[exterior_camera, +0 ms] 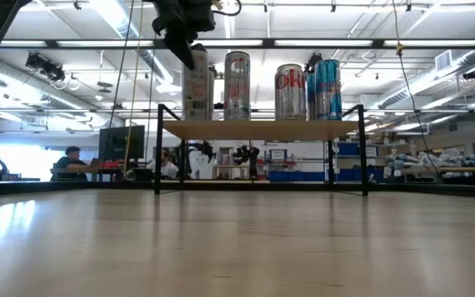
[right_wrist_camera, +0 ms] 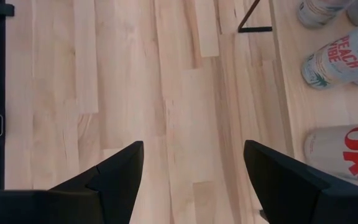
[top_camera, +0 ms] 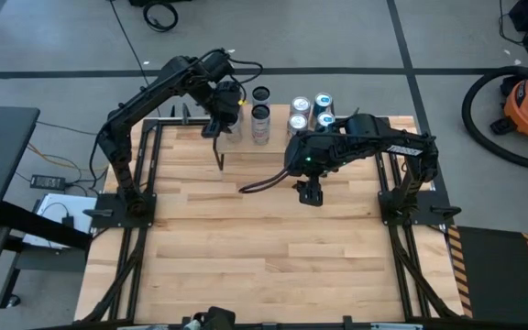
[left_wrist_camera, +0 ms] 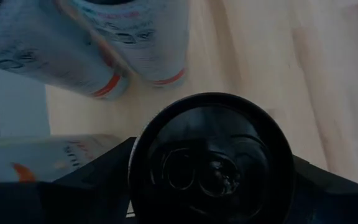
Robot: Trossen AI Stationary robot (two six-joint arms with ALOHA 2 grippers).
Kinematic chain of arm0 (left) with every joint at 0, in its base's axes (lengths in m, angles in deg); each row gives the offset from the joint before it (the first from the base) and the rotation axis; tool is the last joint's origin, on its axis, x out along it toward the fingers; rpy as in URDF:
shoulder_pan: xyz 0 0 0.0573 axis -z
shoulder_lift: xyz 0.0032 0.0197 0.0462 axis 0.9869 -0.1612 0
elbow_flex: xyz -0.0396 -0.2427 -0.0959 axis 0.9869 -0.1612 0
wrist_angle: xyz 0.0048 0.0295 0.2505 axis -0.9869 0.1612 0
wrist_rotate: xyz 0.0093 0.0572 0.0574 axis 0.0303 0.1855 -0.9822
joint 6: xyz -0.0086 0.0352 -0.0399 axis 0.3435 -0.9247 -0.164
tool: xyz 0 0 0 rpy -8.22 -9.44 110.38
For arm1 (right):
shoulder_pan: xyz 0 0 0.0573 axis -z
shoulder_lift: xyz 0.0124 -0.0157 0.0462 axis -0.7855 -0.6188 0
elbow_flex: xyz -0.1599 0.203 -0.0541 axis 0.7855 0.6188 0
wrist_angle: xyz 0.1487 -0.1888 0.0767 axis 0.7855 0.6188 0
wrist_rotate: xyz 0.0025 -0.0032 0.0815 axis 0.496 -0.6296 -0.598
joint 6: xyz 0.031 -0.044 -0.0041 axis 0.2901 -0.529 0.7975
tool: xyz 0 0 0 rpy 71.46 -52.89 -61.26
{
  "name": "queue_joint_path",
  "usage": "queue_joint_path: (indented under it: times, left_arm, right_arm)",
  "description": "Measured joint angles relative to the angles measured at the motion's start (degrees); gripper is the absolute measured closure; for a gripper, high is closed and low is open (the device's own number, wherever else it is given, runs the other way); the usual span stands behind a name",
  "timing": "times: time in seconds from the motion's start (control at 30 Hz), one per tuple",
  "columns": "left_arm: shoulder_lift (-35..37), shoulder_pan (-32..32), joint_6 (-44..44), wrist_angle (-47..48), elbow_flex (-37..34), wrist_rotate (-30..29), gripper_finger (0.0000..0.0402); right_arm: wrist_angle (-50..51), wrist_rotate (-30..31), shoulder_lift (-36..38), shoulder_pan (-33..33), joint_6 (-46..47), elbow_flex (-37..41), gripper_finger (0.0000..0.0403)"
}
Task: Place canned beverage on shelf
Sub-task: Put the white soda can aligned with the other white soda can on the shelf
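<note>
1. Workshop background; wooden counter (top_camera: 246,247) carries the shelf (exterior_camera: 262,129) at its far edge.
2. My left tool (top_camera: 225,117) clamps the can (left_wrist_camera: 211,158), standing at the shelf's left end.
3. My right tool (right_wrist_camera: 191,171) hovers apart, empty, mid-counter.
4. Risk: withdrawing sideways could topple the neighbouring cans (exterior_camera: 237,85).

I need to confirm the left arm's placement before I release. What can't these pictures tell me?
- Low view: the left tool covers the top of the pale can on the light wooden shelf with black legs; whether it grips is unclear.
- High view: that tool hides the can's top.
- Left wrist view: a dark can top blocks the base and the shelf under it.
- Some labels: blurred.
</note>
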Motion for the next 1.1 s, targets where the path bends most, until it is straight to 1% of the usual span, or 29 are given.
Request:
queue_joint_path:
  times: [0.13,0.2,0.8,0.9,1.1]
  left_arm:
    - [0.00,0.06,0.15,-0.86,0.00,-1.04,0.0092]
    - [0.02,0.06,0.07,-1.25,0.00,-1.06,0.0087]
    - [0.02,0.06,-0.81,-3.80,0.00,-1.00,0.0083]
    - [0.01,0.08,-0.81,-3.72,1.60,-1.68,0.0083]
    - [0.05,0.28,-0.57,-3.69,7.47,-1.70,0.0083]
  right_arm:
    - [-0.45,0.04,0.00,0.10,0.02,0.00,0.0117]
    - [-0.67,0.04,0.00,0.10,0.01,0.00,0.0117]
    - [-0.68,0.15,0.00,0.10,-0.06,0.00,0.0117]
    - [-0.68,0.15,0.00,0.10,-0.73,0.00,0.0117]
    - [-0.68,0.15,0.00,0.10,-1.05,0.00,0.0117]
